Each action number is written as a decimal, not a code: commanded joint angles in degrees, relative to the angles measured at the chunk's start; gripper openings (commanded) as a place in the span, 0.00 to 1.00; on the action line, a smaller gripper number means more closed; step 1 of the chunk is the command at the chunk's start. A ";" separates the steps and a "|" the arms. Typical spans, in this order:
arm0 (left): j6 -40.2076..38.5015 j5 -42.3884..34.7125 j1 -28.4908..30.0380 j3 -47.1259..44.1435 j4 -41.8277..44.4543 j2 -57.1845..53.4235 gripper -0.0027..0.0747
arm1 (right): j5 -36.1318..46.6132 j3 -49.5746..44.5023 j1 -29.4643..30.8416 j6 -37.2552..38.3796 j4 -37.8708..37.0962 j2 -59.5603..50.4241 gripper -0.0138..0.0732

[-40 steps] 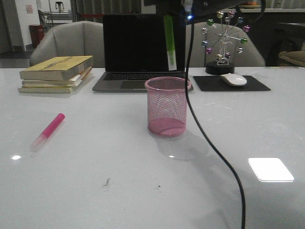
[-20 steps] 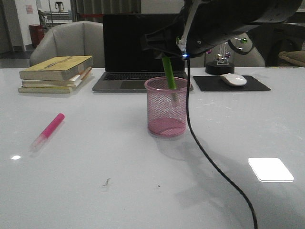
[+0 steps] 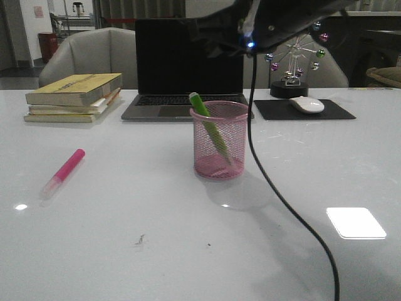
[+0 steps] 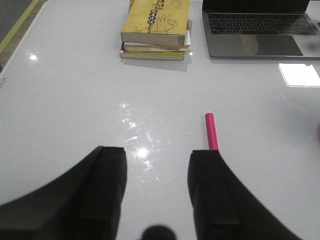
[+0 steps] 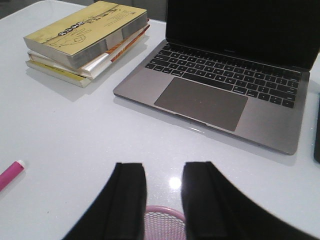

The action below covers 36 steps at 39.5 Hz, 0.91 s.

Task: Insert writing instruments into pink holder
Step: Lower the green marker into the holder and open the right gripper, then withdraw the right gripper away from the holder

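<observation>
Green marker (image 3: 211, 130): inside the pink holder (image 3: 219, 140), leaning; its top pokes out over the rim on the left side, its lower end rests toward the right of the base.
Pink holder: upright near the middle of the worktop (image 3: 125, 251), just in front of the laptop (image 3: 185, 69). In the right wrist view only a slice of its rim (image 5: 163, 225) shows between the fingers.
Pink marker (image 3: 62, 172): flat on the worktop toward the left edge, well apart from the holder, clear cap end toward the front edge. In the left wrist view it (image 4: 211, 131) lies just beyond the tip of one finger.
Right gripper (image 5: 163, 200): above the holder, jaws parted with a narrow gap, nothing between them. From the front only the dark arm body (image 3: 269, 22) shows, with its cable (image 3: 282, 200) trailing down across the worktop.
Left gripper (image 4: 156, 185): jaws part open, nothing held, over bare worktop near the pink marker.
Books (image 3: 75, 96): stack toward the far left corner, beside the laptop.
Mouse (image 3: 307, 104): on a dark pad (image 3: 304, 110) right of the laptop, toward the far edge.
Desk ornament (image 3: 293, 59): behind the pad, ring of coloured balls.
</observation>
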<state>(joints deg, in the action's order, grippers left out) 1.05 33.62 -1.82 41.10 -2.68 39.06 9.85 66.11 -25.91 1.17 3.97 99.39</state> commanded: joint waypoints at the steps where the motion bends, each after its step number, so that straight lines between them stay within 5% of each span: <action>1: -0.38 -4.08 -0.06 1.93 -0.11 0.20 0.52 | -1.01 1.67 1.54 -1.17 -0.79 -7.55 0.54; 18: -0.38 -4.08 -0.06 1.93 -0.11 0.20 0.52 | -26.57 1.08 13.98 -1.17 -3.34 -28.07 0.53; 36: -0.38 -4.08 -0.06 1.93 -0.11 0.20 0.52 | -31.28 -20.71 25.19 -1.17 -6.16 -55.46 0.53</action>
<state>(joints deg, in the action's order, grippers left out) 1.05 33.74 -1.82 41.10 -2.68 39.06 -24.70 47.00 -2.34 0.47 -1.43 48.22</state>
